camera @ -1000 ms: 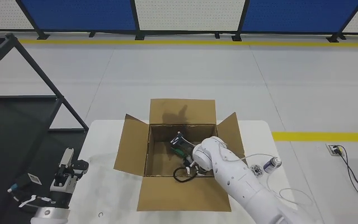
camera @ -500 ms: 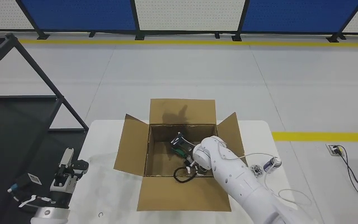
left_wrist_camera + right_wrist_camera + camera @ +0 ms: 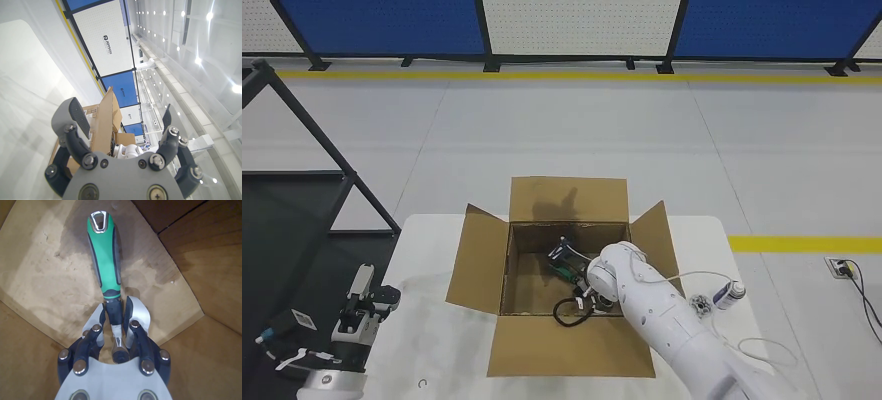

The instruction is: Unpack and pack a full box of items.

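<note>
Left gripper (image 3: 122, 109) sits off the table's left edge, beside the white table (image 3: 422, 340). Jaws wide apart, nothing between the pads (image 3: 79, 115). From its wrist view it faces the outside of the cardboard box (image 3: 105, 121).

Box (image 3: 477, 262) is mid-table with all four flaps folded out. The right arm reaches down into it from the right side.

Ratchet wrench (image 3: 105, 256) is inside the box, toward the back and near the middle, above the bare cardboard floor. Top view shows its green handle (image 3: 561, 256) just ahead of the arm's wrist.

Right gripper (image 3: 115, 309) is nearly closed and still closing on the wrench – pads stand either side of the black-wrapped shank just below the green-and-grey handle. Handle points away from the wrist; the chrome ratchet head sits back between the finger links.

Right of the box, on the table: a small can (image 3: 729, 293), upright or nearly so, with a smaller object (image 3: 700, 303) just beside it – too small to identify.
</note>
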Controlling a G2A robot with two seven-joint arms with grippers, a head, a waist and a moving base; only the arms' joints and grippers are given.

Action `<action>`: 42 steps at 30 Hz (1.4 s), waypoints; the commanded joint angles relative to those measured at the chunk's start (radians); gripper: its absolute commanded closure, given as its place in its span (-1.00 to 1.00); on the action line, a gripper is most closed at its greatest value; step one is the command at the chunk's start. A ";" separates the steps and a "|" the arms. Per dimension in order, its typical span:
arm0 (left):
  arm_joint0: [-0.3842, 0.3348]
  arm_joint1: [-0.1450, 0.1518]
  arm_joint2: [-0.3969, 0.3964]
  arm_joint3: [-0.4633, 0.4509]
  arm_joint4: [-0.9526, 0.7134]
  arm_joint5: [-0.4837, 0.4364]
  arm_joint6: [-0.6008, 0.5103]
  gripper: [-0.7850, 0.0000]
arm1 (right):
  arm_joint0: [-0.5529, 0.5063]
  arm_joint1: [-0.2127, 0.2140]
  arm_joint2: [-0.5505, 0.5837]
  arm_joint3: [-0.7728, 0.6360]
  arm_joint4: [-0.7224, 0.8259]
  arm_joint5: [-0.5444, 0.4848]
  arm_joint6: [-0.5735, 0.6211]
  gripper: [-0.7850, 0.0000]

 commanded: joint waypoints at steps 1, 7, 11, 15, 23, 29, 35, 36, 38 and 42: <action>0.000 0.000 0.000 0.000 0.000 0.000 0.000 -1.00 | 0.004 -0.004 0.001 0.009 -0.001 -0.002 -0.002 1.00; 0.000 0.000 0.000 0.000 0.000 0.000 0.000 -1.00 | 0.017 -0.010 0.007 0.021 -0.009 -0.008 -0.014 1.00; 0.000 0.000 0.000 0.000 0.000 0.000 0.000 -1.00 | 0.023 -0.006 0.020 0.011 -0.015 -0.020 -0.038 1.00; 0.000 0.000 0.000 0.000 0.000 0.000 0.000 -1.00 | 0.021 0.007 0.038 -0.018 -0.024 -0.035 -0.055 1.00; 0.000 0.000 0.000 0.000 0.000 0.000 0.000 -1.00 | -0.024 0.069 0.100 -0.186 -0.075 -0.085 -0.057 1.00; 0.000 0.000 0.000 0.000 0.000 0.000 0.000 -1.00 | -0.144 0.152 0.208 -0.478 -0.143 -0.134 -0.019 1.00; 0.000 0.000 0.000 0.000 0.000 0.000 0.000 -1.00 | -0.343 0.236 0.369 -0.880 -0.210 -0.195 0.065 1.00; 0.000 0.000 0.000 0.000 0.000 0.000 0.000 -1.00 | -0.366 0.242 0.386 -0.922 -0.211 -0.203 0.071 1.00; 0.000 0.000 0.000 0.000 0.000 0.000 0.000 -1.00 | -0.432 0.262 0.440 -1.045 -0.211 -0.234 0.083 1.00; 0.000 0.000 0.000 0.000 0.000 0.000 0.000 -1.00 | -0.488 0.278 0.488 -1.147 -0.206 -0.255 0.093 1.00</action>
